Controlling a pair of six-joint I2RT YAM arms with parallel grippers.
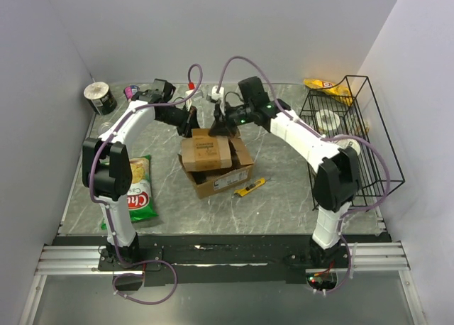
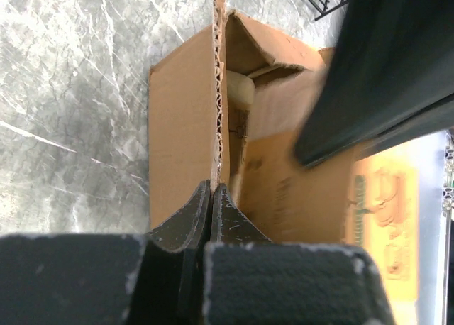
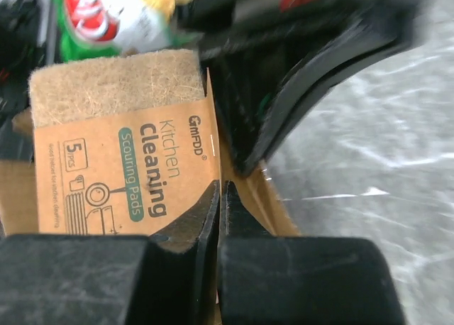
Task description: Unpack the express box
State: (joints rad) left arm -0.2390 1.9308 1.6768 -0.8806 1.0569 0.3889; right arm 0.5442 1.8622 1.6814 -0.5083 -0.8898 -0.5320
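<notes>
The express box (image 1: 216,174) stands open mid-table. My left gripper (image 1: 190,123) is at its back left, shut on the corrugated edge of an upright box flap (image 2: 218,112), which runs between the fingertips (image 2: 213,191). A white item (image 2: 240,89) lies inside the box. My right gripper (image 1: 221,123) is shut on the edge of a brown "Kitchen Cleaning Scouring Pads" pack (image 3: 128,162), which sits over the box opening (image 1: 206,152). In the right wrist view the fingertips (image 3: 220,191) pinch the pack's right edge.
A green chips bag (image 1: 139,189) lies left of the box. A yellow utility knife (image 1: 250,188) lies at its right. A black wire rack (image 1: 355,137) stands at the right with a yellow bag (image 1: 326,89) behind it. A tape roll (image 1: 101,96) sits back left.
</notes>
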